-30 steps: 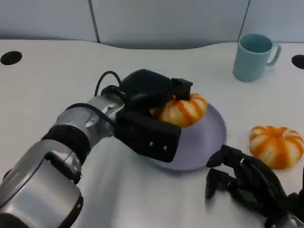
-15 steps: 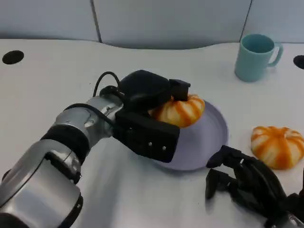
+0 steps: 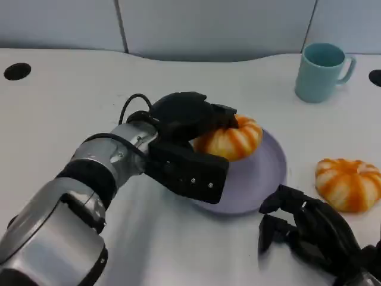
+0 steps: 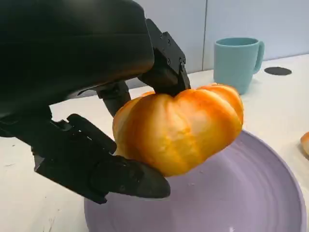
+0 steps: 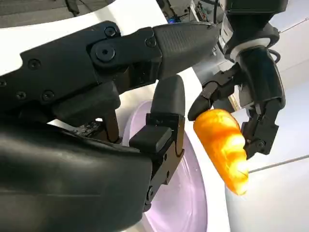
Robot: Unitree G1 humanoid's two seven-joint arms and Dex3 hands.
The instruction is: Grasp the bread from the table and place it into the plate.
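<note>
An orange, white-striped bread (image 3: 231, 140) is gripped by my left hand (image 3: 186, 119) just over the back-left part of the purple plate (image 3: 262, 179). In the left wrist view, black fingers (image 4: 116, 175) clasp the bread (image 4: 178, 128) from above and below, and it hangs a little above the plate (image 4: 251, 193). The right wrist view shows the bread (image 5: 224, 145) held by my left hand (image 5: 256, 77) over the plate (image 5: 186, 193). My right hand (image 3: 309, 235) rests on the table near the front right, holding nothing, fingers apart.
A second orange striped bread (image 3: 348, 183) lies on the table to the right of the plate. A teal mug (image 3: 321, 71) stands at the back right. Dark round holes (image 3: 16, 71) mark the table's far corners.
My left hand has shifted its fingers slightly around the bread, which stays over the plate's left part. The right hand has not moved.
</note>
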